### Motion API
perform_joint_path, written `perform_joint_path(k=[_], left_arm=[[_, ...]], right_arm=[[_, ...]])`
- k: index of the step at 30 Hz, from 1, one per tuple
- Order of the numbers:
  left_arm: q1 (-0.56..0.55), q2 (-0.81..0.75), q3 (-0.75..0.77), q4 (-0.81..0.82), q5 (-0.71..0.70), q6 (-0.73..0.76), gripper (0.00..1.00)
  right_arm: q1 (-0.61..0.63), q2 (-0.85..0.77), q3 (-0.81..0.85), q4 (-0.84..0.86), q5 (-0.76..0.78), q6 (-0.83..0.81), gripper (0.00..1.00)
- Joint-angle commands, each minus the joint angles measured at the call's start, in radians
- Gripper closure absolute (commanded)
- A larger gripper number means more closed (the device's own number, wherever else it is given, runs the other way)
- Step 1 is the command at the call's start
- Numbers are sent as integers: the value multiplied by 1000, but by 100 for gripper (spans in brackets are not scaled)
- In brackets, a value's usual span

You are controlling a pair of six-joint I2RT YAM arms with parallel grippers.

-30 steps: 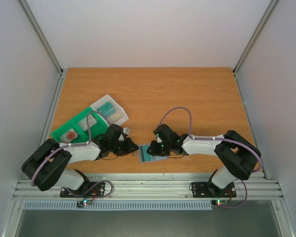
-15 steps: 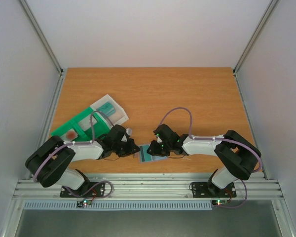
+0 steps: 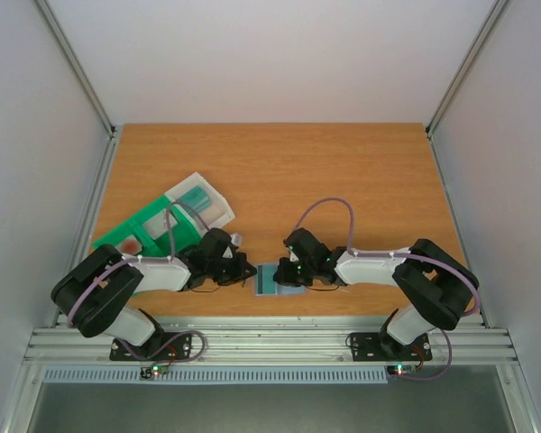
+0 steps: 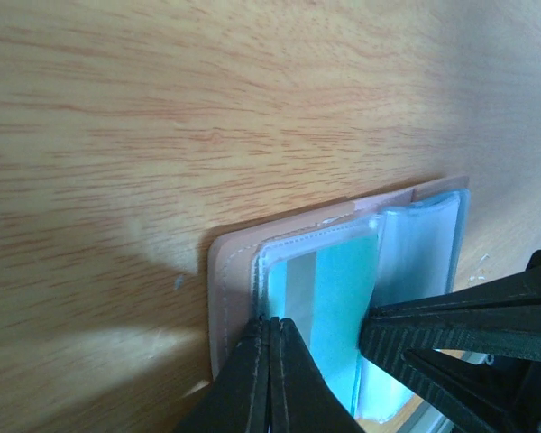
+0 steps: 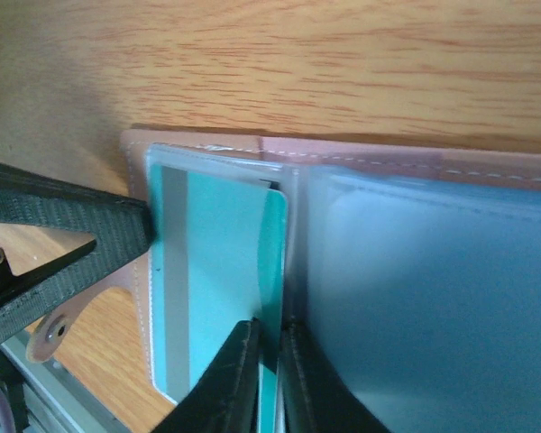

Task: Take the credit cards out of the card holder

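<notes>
pinching credit card (image 5: pixel 221 271) edge, card holder (image 4: pixel 230 298) edge

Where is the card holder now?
Top view: the card holder lies open at the table's near edge, centre, between the left gripper pinching its left side and the right gripper pinching a credit card.

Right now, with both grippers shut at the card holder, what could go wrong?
Right gripper pinches the card by its edge only; it may slip off.
Left gripper grips just the rim of the holder; if that gives, the holder drags along.
The holder lies near the front edge of the table and could slide off.
</notes>
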Motion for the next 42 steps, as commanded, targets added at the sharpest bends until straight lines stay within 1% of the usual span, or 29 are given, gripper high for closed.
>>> perform_joint_path(k=[1,8,15,25,30,35,39,42], left_arm=[[-7,-26,-32,-63,-69,26,99],[-6,-26,-20,-95,-84,37,93],[-8,-1,-17,-78,-81,28,92],[-7,4,-10,-101,-90,41,92],[-7,0,-17,-98,-92,39,93],[-6,-9,-23,-98,-92,39,94],[-7,-10,-20,-99,-91,38,95],[-7,-16,-22,-98,-92,36,95]], right_arm=[[-3,1,-10,58,-29,6,99],[-26,-51,-58,91,-33,16,99],[-54,-74,-79,70,-35,9,99],[-82,-76,-116,126,-65,27,99],[-83,-11,-128,199,-102,59,90],[-85,5,-135,215,-107,63,88],[-88,7,-135,212,-97,64,88],[-89,15,-135,217,-98,66,93]])
